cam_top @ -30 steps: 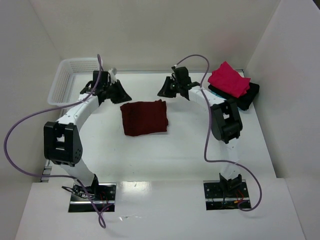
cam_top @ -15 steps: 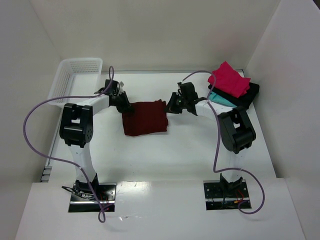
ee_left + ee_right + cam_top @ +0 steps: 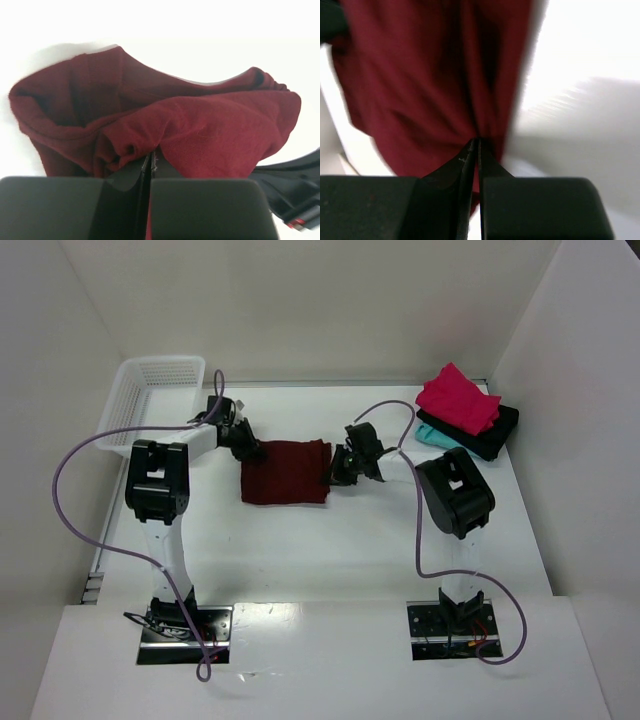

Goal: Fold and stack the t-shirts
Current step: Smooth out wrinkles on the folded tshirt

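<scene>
The left gripper (image 3: 151,157) has its jaws pressed together with no gap between them. A bunched fold of the maroon t-shirt (image 3: 200,130) is pinched right at their tips. In the left wrist view the cloth rises in loose, rumpled layers just ahead of this gripper and spreads away to both sides. A dark part of the other arm shows low at the far right of that view.

The right gripper (image 3: 476,142) is likewise closed to a thin slit. The maroon cloth gathers into creases that run straight into its tips, so it holds the opposite edge of the same shirt. Ahead of it the fabric fans out, with bare white worktop (image 3: 580,60) to its right.

From above, the maroon t-shirt (image 3: 287,473) lies as a rough rectangle between the two grippers. The left gripper (image 3: 250,452) is at the shirt's far left corner and the right gripper (image 3: 335,478) at its right edge.

Beyond the right gripper, well apart toward the far right corner, sits a stack of folded shirts. The pink-red t-shirt (image 3: 458,398) lies on top of the black t-shirt (image 3: 490,435). The teal t-shirt (image 3: 437,436) peeks out at the stack's near left side. Past the left gripper, at the far left edge, stands the white lattice basket (image 3: 150,395).
</scene>
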